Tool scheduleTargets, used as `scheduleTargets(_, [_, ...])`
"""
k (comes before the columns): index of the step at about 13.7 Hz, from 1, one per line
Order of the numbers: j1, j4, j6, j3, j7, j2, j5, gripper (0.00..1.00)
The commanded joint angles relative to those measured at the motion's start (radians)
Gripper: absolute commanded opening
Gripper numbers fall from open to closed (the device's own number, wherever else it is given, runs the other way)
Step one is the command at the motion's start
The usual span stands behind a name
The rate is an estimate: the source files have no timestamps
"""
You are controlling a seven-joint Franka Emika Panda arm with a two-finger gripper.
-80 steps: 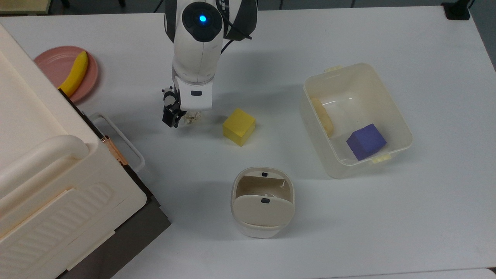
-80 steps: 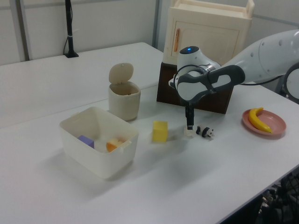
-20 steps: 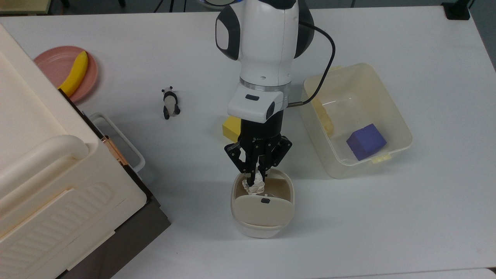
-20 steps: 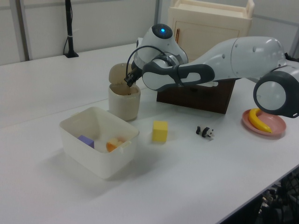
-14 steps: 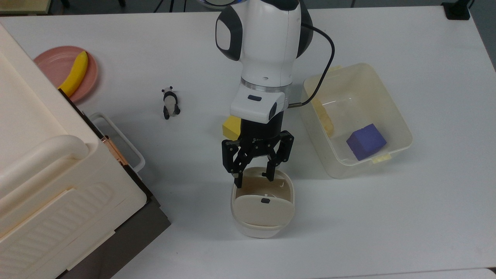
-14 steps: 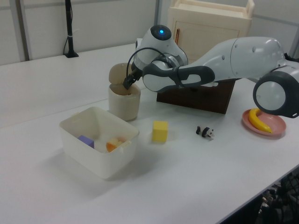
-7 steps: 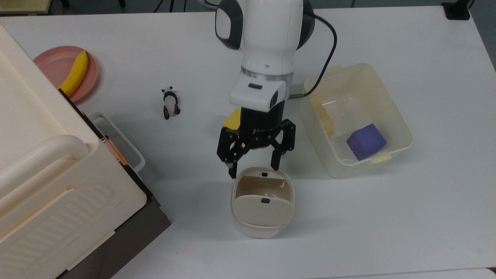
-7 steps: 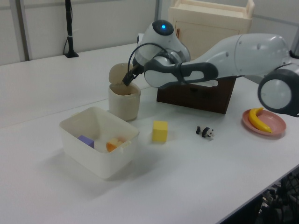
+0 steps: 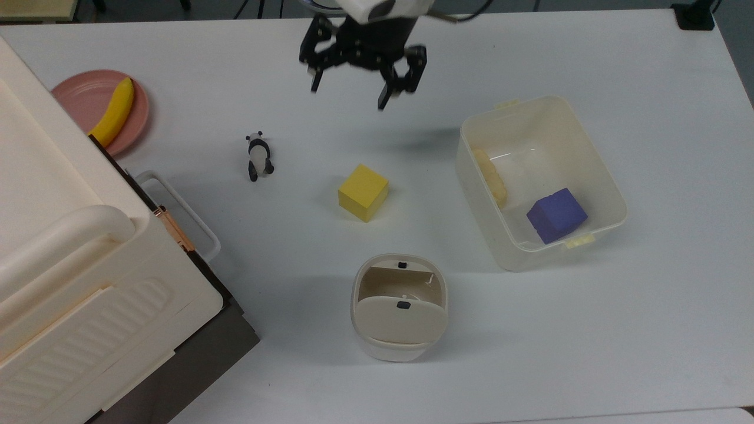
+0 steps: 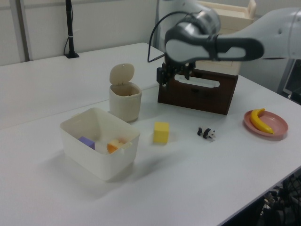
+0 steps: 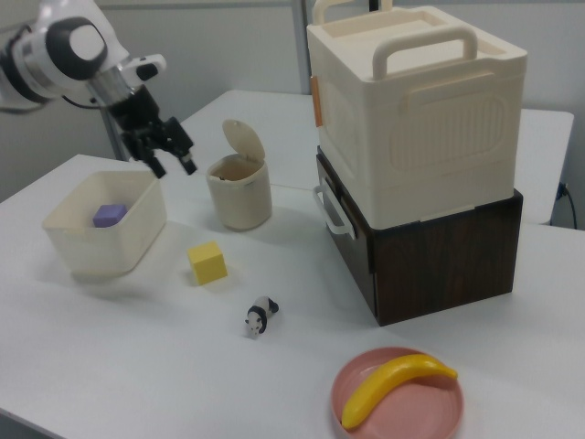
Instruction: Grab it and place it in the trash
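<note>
the gripper [image 9: 349, 94] hangs in the air at the end of the white arm [image 10: 263, 33], well above the table surface, with its black fingers [image 9: 383, 95] spread wide apart and nothing between them. in the top view it sits near the upper edge, fingertips pointing toward the top view's bottom. in the left view the gripper [image 10: 172, 79] points down below the grey wrist [image 10: 188, 35]. in the right view the gripper [image 11: 171, 165] reaches down and toward the right view's right from the arm at the upper left.
</note>
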State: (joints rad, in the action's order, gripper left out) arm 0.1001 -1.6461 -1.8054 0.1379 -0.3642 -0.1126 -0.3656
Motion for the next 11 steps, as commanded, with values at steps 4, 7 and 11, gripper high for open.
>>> scheduleTargets(4, [0.016,-0.058,0.162,-0.205,0.212,0.241,0.376,1.00])
scheduleTargets(7, [0.018,-0.063,0.155,-0.207,0.214,0.226,0.378,1.00])
scheduleTargets(11, [0.013,-0.058,0.161,-0.210,0.223,0.217,0.378,1.00])
